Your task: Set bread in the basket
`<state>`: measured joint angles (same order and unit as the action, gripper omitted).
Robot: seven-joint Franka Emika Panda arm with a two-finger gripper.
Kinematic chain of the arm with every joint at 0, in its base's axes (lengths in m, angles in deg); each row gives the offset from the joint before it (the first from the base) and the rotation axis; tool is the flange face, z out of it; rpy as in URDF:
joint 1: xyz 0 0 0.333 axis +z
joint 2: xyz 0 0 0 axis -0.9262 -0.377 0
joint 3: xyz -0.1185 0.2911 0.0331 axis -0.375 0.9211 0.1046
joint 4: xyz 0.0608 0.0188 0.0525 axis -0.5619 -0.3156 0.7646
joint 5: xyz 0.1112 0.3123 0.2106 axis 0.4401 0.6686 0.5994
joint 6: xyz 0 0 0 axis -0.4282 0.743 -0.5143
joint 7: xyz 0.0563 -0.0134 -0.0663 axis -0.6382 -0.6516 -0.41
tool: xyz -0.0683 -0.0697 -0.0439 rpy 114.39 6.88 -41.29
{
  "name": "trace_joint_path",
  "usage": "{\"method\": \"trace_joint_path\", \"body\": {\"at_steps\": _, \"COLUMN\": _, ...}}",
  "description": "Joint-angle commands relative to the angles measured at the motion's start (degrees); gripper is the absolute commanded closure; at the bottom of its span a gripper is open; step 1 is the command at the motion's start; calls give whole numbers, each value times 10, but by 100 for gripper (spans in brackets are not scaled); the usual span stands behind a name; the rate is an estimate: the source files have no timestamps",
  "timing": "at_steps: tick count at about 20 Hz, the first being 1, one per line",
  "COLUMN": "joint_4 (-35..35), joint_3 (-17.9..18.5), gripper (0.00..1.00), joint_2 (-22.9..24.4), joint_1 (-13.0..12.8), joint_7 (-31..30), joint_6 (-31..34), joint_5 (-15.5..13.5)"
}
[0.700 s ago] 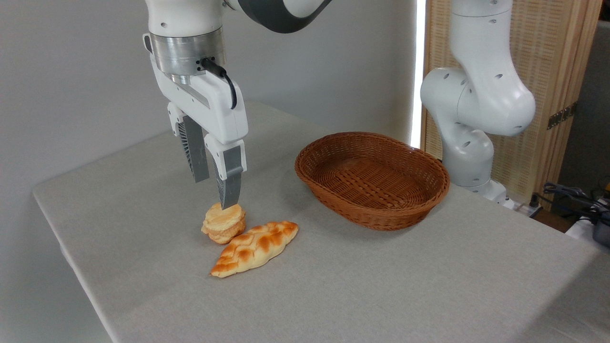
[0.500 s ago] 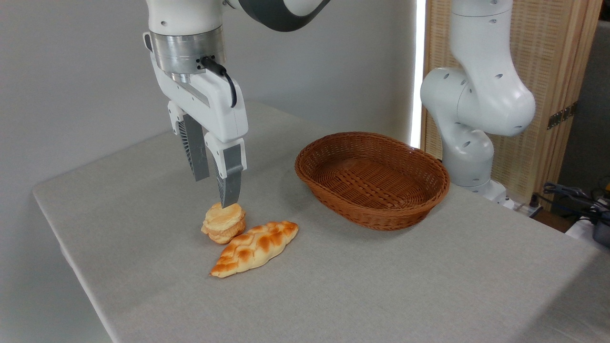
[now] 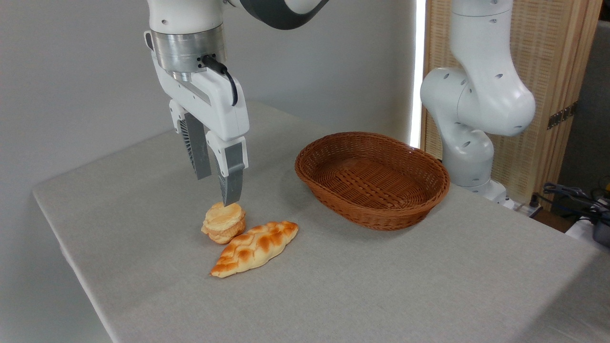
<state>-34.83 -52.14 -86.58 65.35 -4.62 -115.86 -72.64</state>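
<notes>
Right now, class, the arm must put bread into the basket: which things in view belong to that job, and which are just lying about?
Belonging to the job:
- round bread
- braided loaf
- wicker basket, with nothing in it
- gripper, open above the round bread

Just there:
- table
- cables at the far right
- wooden screen behind the arm

Robot lab, cloth-covered table [image 3: 381, 286], mounted arm [image 3: 476, 105]

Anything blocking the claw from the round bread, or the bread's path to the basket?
Nothing visible. The open claw hangs well above the round bread. The braided loaf touches it on the near side. Bare table lies between the bread and the empty basket.
</notes>
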Motion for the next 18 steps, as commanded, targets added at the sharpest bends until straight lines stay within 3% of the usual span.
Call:
{"method": "trace_joint_path", "body": {"at_steps": 1, "joint_4": 2, "joint_3": -2, "gripper": 0, "joint_2": 6, "joint_1": 2, "joint_7": -6, "joint_6": 12, "joint_5": -8}}
{"method": "trace_joint_path", "body": {"at_steps": 18, "joint_4": 2, "joint_3": 0, "gripper": 0, "joint_2": 10, "joint_1": 3, "joint_7": -6, "joint_6": 22, "joint_5": -8}}
